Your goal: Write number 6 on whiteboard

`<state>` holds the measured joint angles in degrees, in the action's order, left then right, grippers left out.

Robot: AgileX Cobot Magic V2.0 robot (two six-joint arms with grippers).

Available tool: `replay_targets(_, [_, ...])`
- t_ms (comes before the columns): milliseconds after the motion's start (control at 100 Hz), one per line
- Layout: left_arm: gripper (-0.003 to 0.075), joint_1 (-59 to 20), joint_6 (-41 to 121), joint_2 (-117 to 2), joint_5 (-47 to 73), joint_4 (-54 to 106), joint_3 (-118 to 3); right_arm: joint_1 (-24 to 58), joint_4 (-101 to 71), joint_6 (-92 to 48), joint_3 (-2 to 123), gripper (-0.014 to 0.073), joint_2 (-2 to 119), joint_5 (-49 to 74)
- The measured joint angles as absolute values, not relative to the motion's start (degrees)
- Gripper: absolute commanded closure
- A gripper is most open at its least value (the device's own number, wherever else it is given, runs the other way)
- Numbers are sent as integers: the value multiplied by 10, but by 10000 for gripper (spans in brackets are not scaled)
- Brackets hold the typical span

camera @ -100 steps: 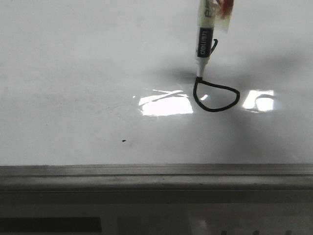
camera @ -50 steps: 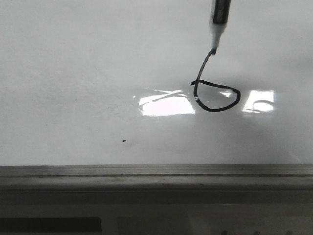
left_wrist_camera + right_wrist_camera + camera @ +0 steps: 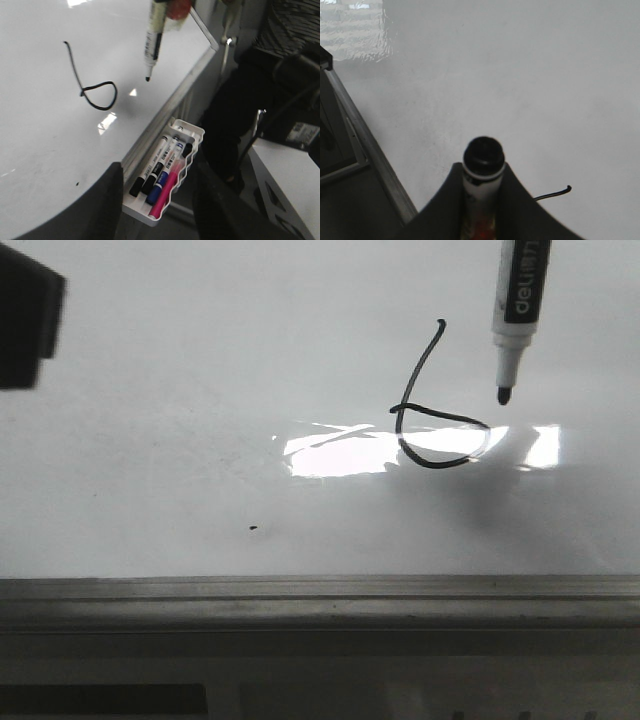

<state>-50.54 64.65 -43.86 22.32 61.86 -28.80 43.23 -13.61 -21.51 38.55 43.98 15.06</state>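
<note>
The number 6 point(image 3: 418, 365) is a thin black line on the whiteboard point(image 3: 150, 440), a slanted stem joined to a flat loop. The left wrist view shows the number 6 point(image 3: 74, 67) whole on the whiteboard point(image 3: 50, 125). My right gripper point(image 3: 483, 172) is shut on a white marker point(image 3: 483, 162) with a black end. The marker point(image 3: 520, 300) hangs tip down just right of the stem, off the board. My left gripper point(image 3: 157, 170) is open with nothing between its fingers. A dark blurred part of my left arm point(image 3: 25, 330) shows at the far left.
A grey metal edge strip point(image 3: 320, 590) runs along the board's near side. A white pen tray point(image 3: 192, 131) with several markers hangs at the board's edge. A tiny black speck point(image 3: 252, 530) lies near the strip. A black chair stands beyond the tray.
The marker tip went from the loop's joint up the stem, then lifted off and moved right of the 6. The dark part of my left arm came into view at far left.
</note>
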Motion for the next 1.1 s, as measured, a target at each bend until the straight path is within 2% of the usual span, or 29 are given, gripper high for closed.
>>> replay_targets(240, [417,-505,910,-530,259,835,-312,506,-144,-217,385,658,440,157])
replay_targets(390, [417,-505,1008,-570,312,921,-313,560,-145,-217,385,658,440,137])
replay_targets(650, [416,-505,1116,-611,374,936,-313,587,-146,-217,385,658,440,118])
replay_targets(1100, [416,-505,1174,-627,378,957,-313,597,-161,-217,385,658,440,114])
